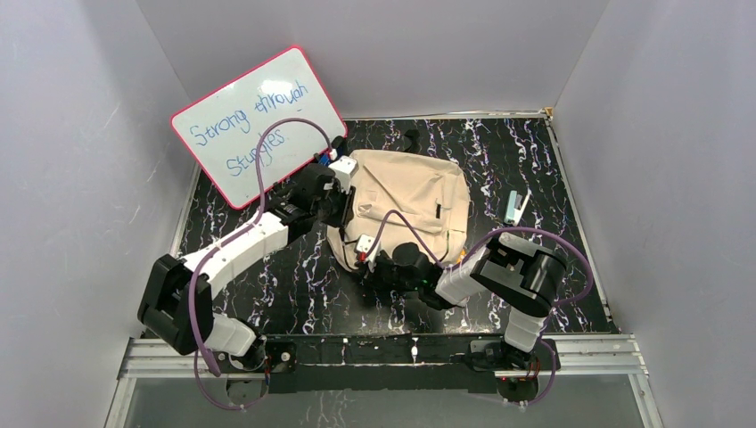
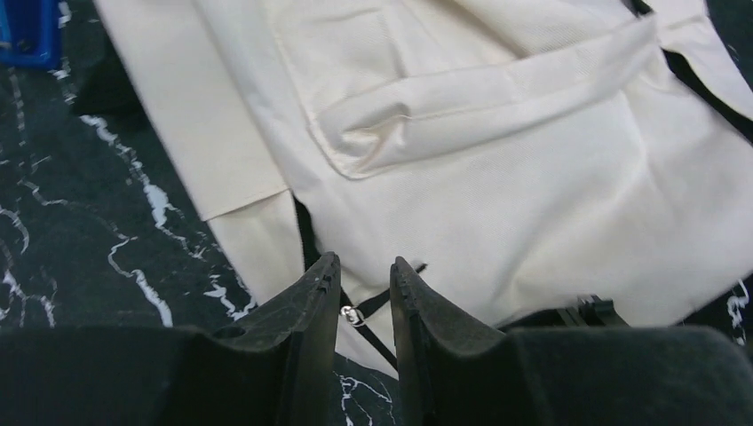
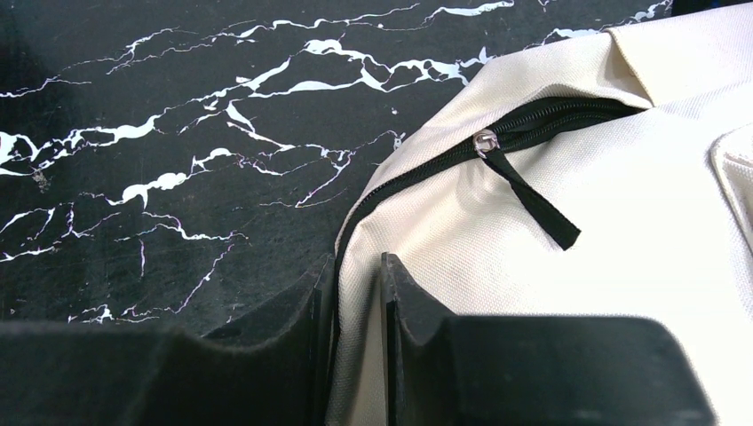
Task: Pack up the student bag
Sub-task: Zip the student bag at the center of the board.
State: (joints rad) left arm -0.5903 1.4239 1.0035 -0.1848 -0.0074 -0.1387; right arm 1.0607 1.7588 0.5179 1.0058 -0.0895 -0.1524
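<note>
Two arms meet at the student bag (image 1: pixel 406 201), a beige backpack that lies flat on the black marbled table (image 1: pixel 267 285) with its front pocket flap facing up. The left gripper (image 2: pixel 364 266) is at the bag's left edge. Its jaws stand released with a narrow gap between them. In that gap, just past the fingertips, lies a small metal zipper ring (image 2: pixel 352 315) with a thin black cord, which neither finger pinches. The right gripper (image 3: pixel 355 266) is at the bag's near-left corner, and its jaws are partly open around a fold of the bag's fabric beside the dark zipper line. A little farther along that zipper, on the bag's curved edge, is a silver slider (image 3: pixel 486 142) with a black ribbon tab trailing loose over the cloth, apart from the fingers. Behind and to the left of the bag, a pink-rimmed whiteboard (image 1: pixel 258 125) with blue handwriting leans against the wall, its lower corner near the bag's far-left corner. Something blue (image 2: pixel 27 31) sits on the table just beyond the bag's far-left side, but too little of it shows to name it. To the right of the bag, well apart from it, lies a small pale-green item (image 1: pixel 515 207) whose kind cannot be told.
</note>
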